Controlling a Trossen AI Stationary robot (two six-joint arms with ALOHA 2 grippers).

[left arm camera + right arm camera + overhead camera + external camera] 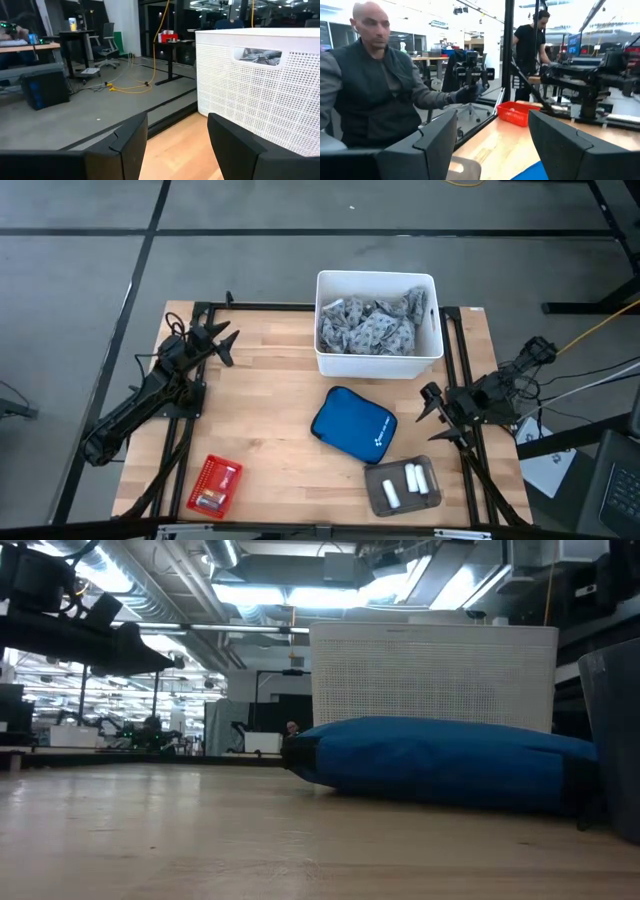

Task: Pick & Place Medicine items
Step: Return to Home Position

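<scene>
Left hand (229, 346) far-left, right hand (425, 404) right, both fingers apart, empty. I see white rolls (411, 477) in near-right bin (374, 480).

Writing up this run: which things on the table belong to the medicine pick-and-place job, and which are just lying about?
Job: three white cylinder-shaped rolls in the shallow dark tray; small pale and yellowish bits in the red mesh basket.
Lying about: blue fabric pouch; white perforated bin holding grey patterned cloth.

Left gripper (230, 346) and right gripper (425, 404) are held well above the table on folded arms (both with fingers parted).
</scene>
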